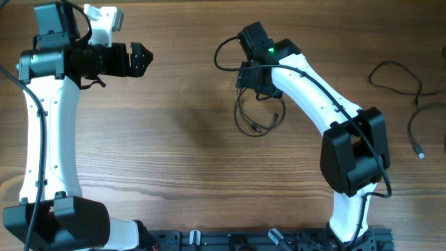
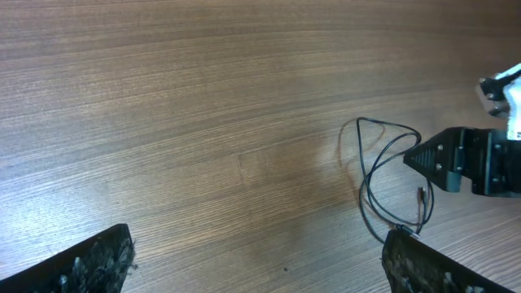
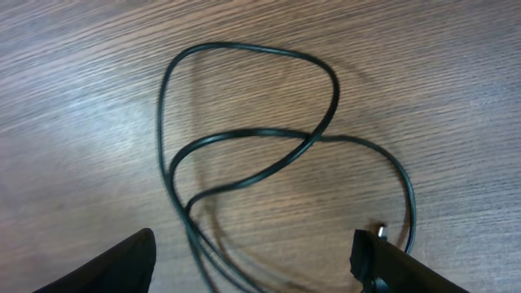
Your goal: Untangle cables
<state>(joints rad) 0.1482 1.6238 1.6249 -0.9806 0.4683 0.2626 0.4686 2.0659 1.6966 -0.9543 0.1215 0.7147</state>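
A thin black cable [image 1: 259, 118] lies in overlapping loops on the wooden table near the middle. My right gripper [image 1: 252, 85] hangs over the loops' upper end. In the right wrist view the cable [image 3: 244, 138] crosses itself twice, and its strands run down between the wide-apart fingers [image 3: 110, 264] of the right gripper [image 3: 252, 264], which is open and grips nothing. A small metal plug end [image 3: 380, 232] lies by the right finger. My left gripper [image 1: 143, 59] is open at the far left, away from the cable. The left wrist view shows the cable [image 2: 391, 175] at the right.
Two more thin black cables lie at the table's right side, one looped [image 1: 396, 75] and one curved with a plug end [image 1: 417, 132]. The right arm's white link [image 1: 313, 90] slants across the table to its base at the front edge.
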